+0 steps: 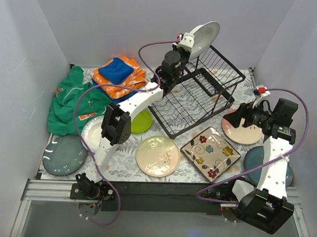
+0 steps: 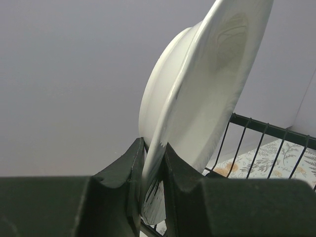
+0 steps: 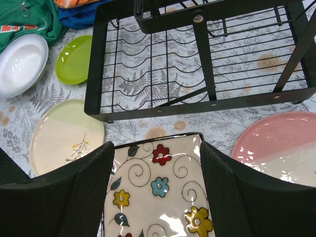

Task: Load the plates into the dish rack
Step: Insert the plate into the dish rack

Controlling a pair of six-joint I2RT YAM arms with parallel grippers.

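White plate [image 2: 197,98], rim pinched between left fingers [image 2: 185,190]

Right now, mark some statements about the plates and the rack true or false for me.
1. The left jaws pinch a white plate by its rim. True.
2. The dish rack already holds plates in its lower tray. False: its slots are empty.
3. The right jaws grip the square flowered plate. False: they stand open, holding nothing.
4. A lime green plate lies flat beside the rack. True.
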